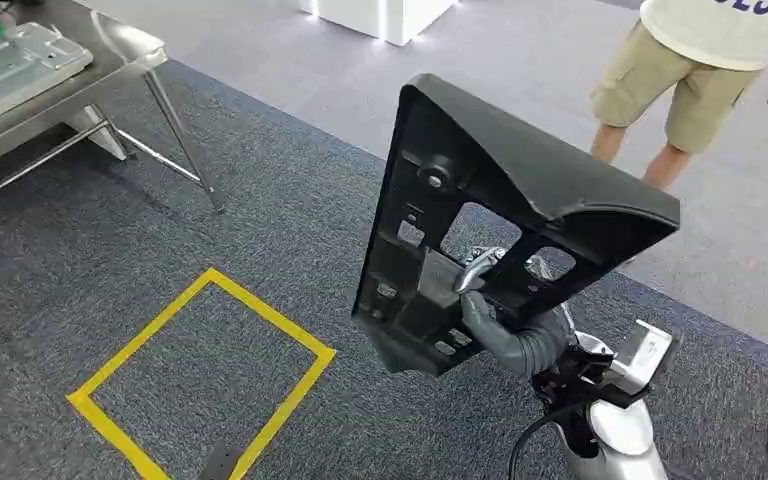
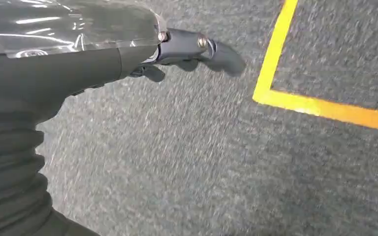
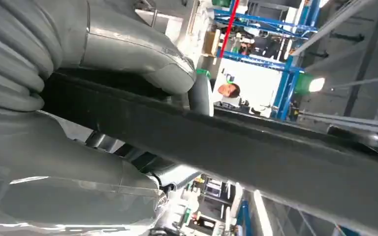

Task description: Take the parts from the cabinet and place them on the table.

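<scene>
Our right hand (image 1: 482, 300) grips the black plastic panel (image 1: 505, 190) at its lower edge, fingers wrapped through a cutout, holding it upright at the centre of the frame above the carpet. Our left hand (image 2: 187, 49) hangs over grey carpet with nothing in it, fingers loosely extended. Lower left, a yellow tape square (image 1: 200, 370); upper left, the steel table (image 1: 110, 60); upper right, a person (image 1: 700, 60) stands.
</scene>
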